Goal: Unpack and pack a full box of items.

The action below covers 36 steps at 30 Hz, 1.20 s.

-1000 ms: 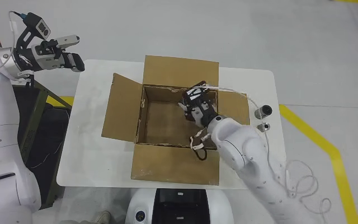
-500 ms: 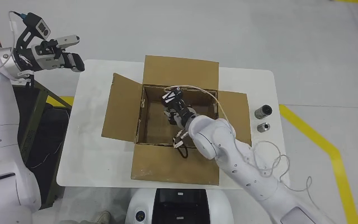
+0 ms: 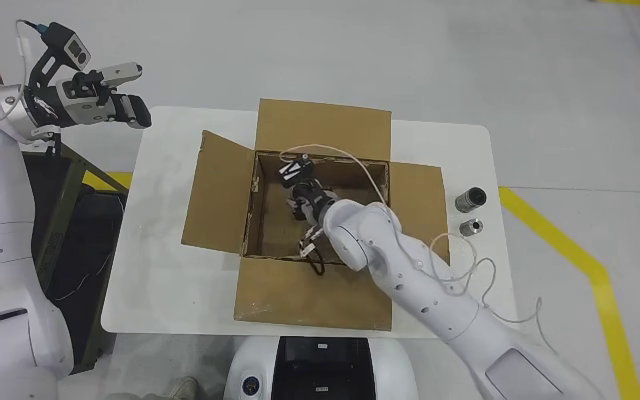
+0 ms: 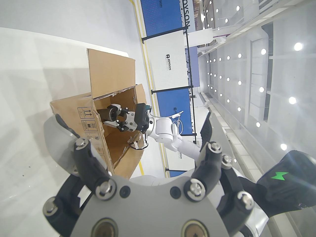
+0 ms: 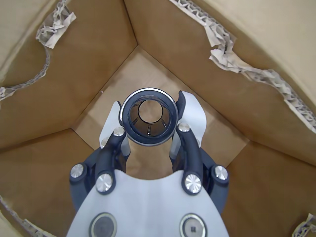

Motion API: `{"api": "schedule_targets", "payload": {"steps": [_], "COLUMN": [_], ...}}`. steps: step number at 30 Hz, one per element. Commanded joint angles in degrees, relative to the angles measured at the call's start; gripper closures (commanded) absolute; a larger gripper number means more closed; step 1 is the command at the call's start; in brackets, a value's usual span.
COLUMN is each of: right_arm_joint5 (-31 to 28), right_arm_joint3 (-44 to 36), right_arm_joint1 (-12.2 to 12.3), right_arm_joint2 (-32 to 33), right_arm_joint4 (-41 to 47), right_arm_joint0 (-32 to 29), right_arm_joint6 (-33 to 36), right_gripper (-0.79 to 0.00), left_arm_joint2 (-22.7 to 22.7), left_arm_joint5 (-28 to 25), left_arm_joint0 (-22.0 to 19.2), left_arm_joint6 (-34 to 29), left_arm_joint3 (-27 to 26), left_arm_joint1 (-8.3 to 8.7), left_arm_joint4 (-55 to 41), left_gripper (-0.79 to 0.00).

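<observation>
An open cardboard box [image 3: 250, 205] stands in the middle of the white table [image 3: 180, 270], its flaps folded outward. My right gripper [image 3: 296, 185] is inside the box, toward its far left part, shut on a dark metal cylinder [image 5: 126, 118]. The right wrist view looks through the hollow cylinder between the fingers [image 5: 195, 109], with the bare box floor [image 5: 148, 75] below. The left wrist view shows the cylinder [image 4: 107, 114] held below the box rim. My left gripper [image 3: 135, 92] hangs open and holds nothing, off the table's far left corner.
Two small metal cylinders [image 3: 470, 199] [image 3: 470, 227] stand on the table right of the box. A white cable [image 3: 350, 160] loops from the right arm over the box. Torn cardboard edges [image 5: 222, 50] line the box opening.
My right arm has carried the cylinder leftward across the box, from its right side to its far left part. The left arm has kept still.
</observation>
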Motion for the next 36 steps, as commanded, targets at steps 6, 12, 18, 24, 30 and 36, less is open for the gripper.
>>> {"api": "schedule_targets", "payload": {"steps": [6,12,18,24,30,36], "right_arm_joint5": [-0.6,-0.4,-0.2,-0.3,-1.6,-3.9], "right_arm_joint3": [4.9,7.2,8.1,7.0,-0.5,-12.5], "right_arm_joint1": [-1.4,-2.3,-2.8,-2.9,-1.7,0.4], "right_arm_joint2": [-1.6,-1.8,-1.7,-0.6,3.4,9.6], "right_arm_joint4": [0.9,0.5,-0.7,-1.4,-2.4,-3.9], "right_arm_joint0": [0.5,1.0,1.0,0.1,-3.4,-9.5], "right_arm_joint6": [-2.0,-2.6,-2.6,-2.4,-1.8,0.2], "right_gripper": [0.000,0.000,-0.446,-0.563,-0.606,-0.625], "left_arm_joint2": [0.0,0.0,0.0,0.0,0.0,0.0], "left_arm_joint5": [0.0,0.0,0.0,0.0,0.0,0.0], "left_arm_joint0": [0.0,0.0,0.0,0.0,0.0,0.0], "left_arm_joint6": [0.0,0.0,0.0,0.0,0.0,0.0], "left_arm_joint3": [0.0,0.0,0.0,0.0,0.0,0.0], "left_arm_joint1": [0.00,0.00,0.00,0.00,0.00,0.00], "left_arm_joint4": [0.0,0.0,0.0,0.0,0.0,0.0], "left_gripper": [-0.785,-0.785,-0.785,-0.785,-0.785,-0.785]}}
